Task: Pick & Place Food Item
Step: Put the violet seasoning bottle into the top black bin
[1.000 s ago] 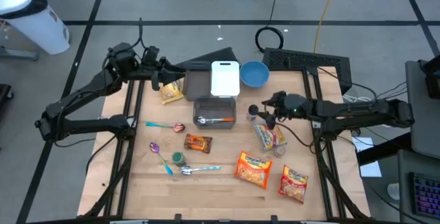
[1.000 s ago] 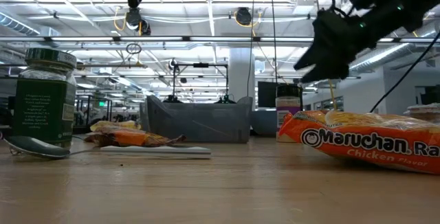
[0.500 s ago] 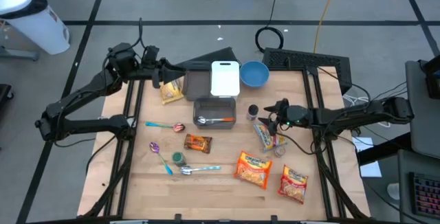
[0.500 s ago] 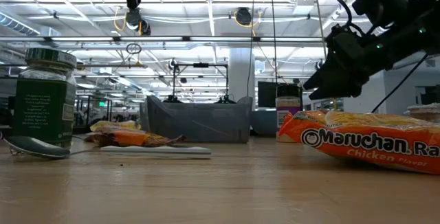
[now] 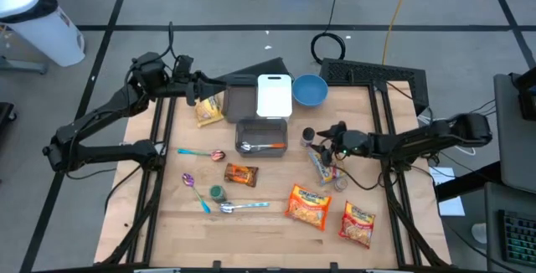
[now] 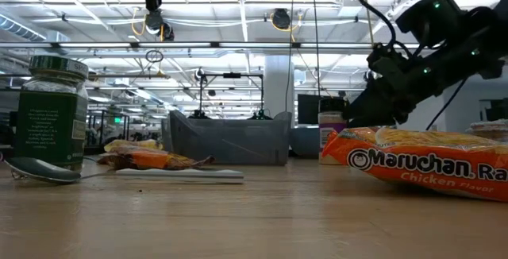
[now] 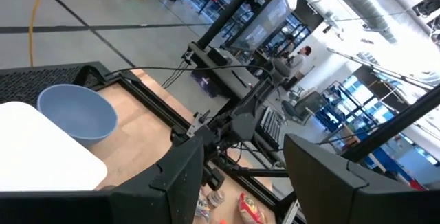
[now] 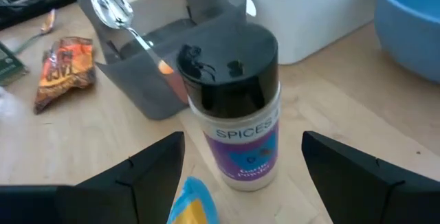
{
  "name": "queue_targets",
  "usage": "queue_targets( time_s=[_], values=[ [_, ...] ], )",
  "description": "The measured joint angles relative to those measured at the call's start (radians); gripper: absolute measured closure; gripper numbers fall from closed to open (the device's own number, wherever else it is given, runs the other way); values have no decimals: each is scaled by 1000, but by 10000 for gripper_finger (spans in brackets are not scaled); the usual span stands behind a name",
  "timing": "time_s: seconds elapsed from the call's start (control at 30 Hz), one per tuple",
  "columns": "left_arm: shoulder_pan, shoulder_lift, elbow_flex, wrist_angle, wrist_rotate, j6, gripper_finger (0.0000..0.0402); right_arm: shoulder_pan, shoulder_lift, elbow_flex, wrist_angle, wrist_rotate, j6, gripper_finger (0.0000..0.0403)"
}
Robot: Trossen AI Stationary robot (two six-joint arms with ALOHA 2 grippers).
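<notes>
A spice jar (image 8: 237, 107) with a black lid and a purple label stands upright on the wooden table, right of the grey container (image 5: 261, 135). My right gripper (image 8: 242, 138) is open and low over the table. Its fingers stand on either side of the jar without touching it; in the high view the gripper (image 5: 320, 139) is just right of the jar (image 5: 307, 135). A yellow and blue snack packet (image 5: 322, 166) lies below it. My left gripper (image 5: 201, 89) hangs open and level at the far left, above a yellow bag (image 5: 209, 110), with nothing between its fingers (image 7: 172, 183).
The grey container holds a spoon (image 8: 113, 7). A white lid (image 5: 274, 95) and a blue bowl (image 5: 309, 90) sit behind it. Two ramen packets (image 5: 308, 206) (image 5: 358, 223), an orange snack bag (image 5: 240, 173), a green jar (image 5: 217, 193) and loose spoons lie nearer the front.
My right gripper has come down toward the table and the spice jar, its fingers tipping downward, and it stays open. My left arm has kept still.
</notes>
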Motion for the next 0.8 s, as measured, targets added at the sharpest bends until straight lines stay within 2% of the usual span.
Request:
queue_targets(
  time_s=[0.5,0.8],
  values=[
    [0,0,0,0,-3,-1,192,-1,260,8,283,1,18,122],
    [0,0,0,0,-3,1,192,-50,387,81,315,-2,2,122]
  ],
)
